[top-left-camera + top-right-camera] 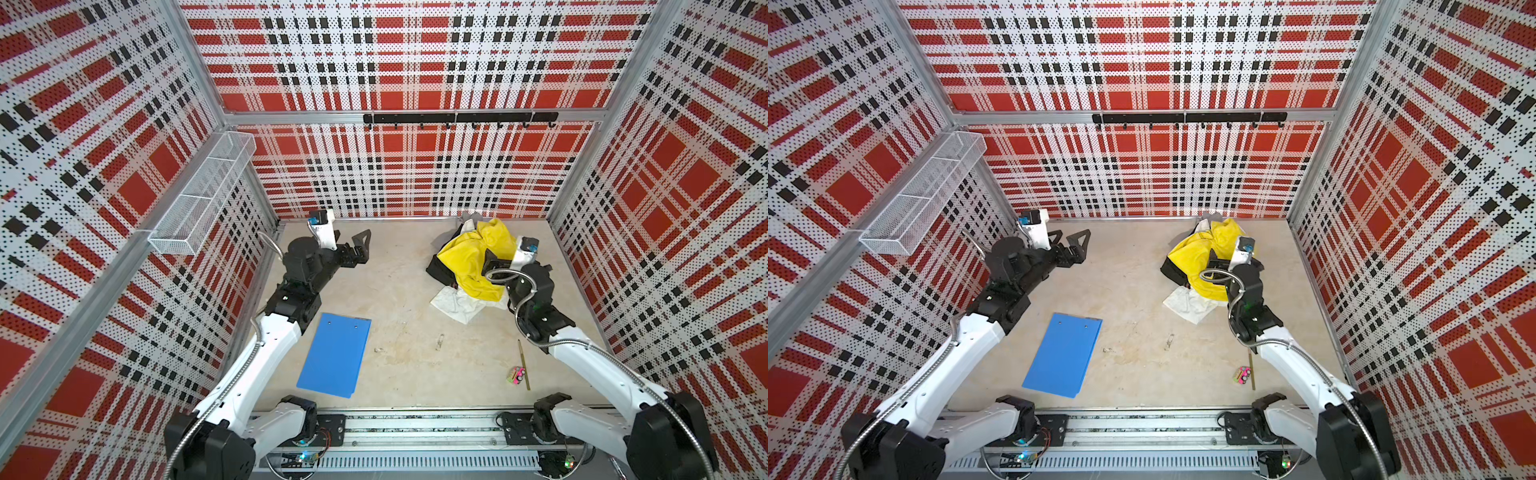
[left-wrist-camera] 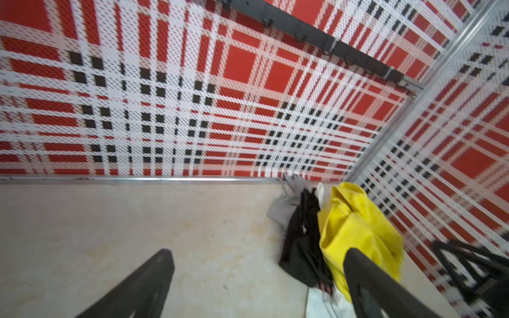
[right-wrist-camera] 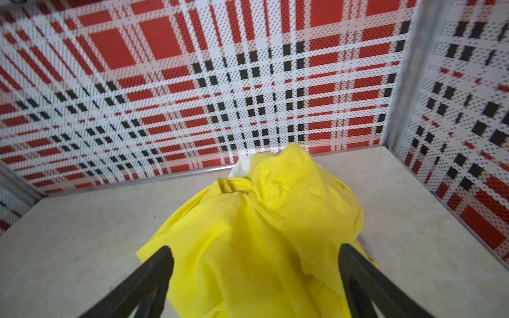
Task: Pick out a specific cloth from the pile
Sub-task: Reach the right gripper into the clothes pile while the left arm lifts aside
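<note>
My left end effector [image 1: 365, 247] hangs over the bare worktop [image 1: 399, 299] near the back-left corner. Its jaws are wide apart with nothing between them, and it is well apart from the pile [image 1: 467, 266]. My right end effector [image 3: 254, 249] is at the pile, and its jaws are spread as well. The yellow garment [image 3: 261, 217] fills the gap between its fingers [image 3: 154, 275], though I cannot tell whether they press on the fabric.

The pile sits on the right half of the worktop, close to the back wall. The cloth [image 1: 436, 269] I am after is black. It lies along the pile's left edge, partly under the yellow garment, and only a crumpled strip of it shows [image 2: 300, 247]. A grey cloth [image 2: 286, 203] lies beside it toward the back wall. A white cloth [image 1: 453, 305] spreads out from under the pile's front. A blue folder [image 1: 334, 357] lies flat near my left arm, well apart from the pile.
</note>
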You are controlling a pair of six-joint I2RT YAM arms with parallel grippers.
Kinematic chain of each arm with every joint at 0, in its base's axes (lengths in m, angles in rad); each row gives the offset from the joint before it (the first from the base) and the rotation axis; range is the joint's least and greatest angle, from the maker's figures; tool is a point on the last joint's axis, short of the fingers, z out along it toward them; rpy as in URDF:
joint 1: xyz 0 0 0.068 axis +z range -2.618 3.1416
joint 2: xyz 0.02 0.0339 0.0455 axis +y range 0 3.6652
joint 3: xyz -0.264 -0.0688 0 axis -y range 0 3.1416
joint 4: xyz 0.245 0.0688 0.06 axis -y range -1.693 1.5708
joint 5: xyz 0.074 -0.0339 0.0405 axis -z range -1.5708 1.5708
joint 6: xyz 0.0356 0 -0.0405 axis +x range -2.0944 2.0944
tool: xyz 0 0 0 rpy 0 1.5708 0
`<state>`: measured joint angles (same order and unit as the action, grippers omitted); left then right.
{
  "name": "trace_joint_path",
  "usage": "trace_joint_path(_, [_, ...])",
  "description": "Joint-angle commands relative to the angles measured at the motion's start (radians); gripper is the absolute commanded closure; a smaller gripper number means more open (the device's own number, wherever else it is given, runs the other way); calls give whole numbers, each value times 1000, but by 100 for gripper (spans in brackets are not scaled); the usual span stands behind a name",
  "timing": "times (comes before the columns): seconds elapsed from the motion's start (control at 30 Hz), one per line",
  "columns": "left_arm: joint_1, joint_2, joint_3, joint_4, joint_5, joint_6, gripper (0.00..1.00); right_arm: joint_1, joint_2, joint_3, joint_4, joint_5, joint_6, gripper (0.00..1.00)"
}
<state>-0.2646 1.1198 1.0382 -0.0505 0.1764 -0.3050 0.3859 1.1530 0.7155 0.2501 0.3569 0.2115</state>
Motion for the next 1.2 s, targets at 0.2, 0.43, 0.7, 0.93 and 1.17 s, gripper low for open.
trace_joint_path(0.2, [29,-32,-27,-191,398,85,1,108,189,194,-208,-29,-21,0])
trace_joint_path(0.43, [81,-90,-60,-132,460,44,1,153,294,277,-273,-4,-53,0])
trace_joint_path(0.7, [87,-97,-66,-129,459,37,1,153,562,469,-388,23,-102,0])
trace_joint_path(0.93, [87,-101,-67,-129,458,37,1,154,824,653,-544,120,-121,0])
trace_joint_path(1.17, [86,-100,-70,-123,460,31,1,154,970,724,-596,252,-141,0])
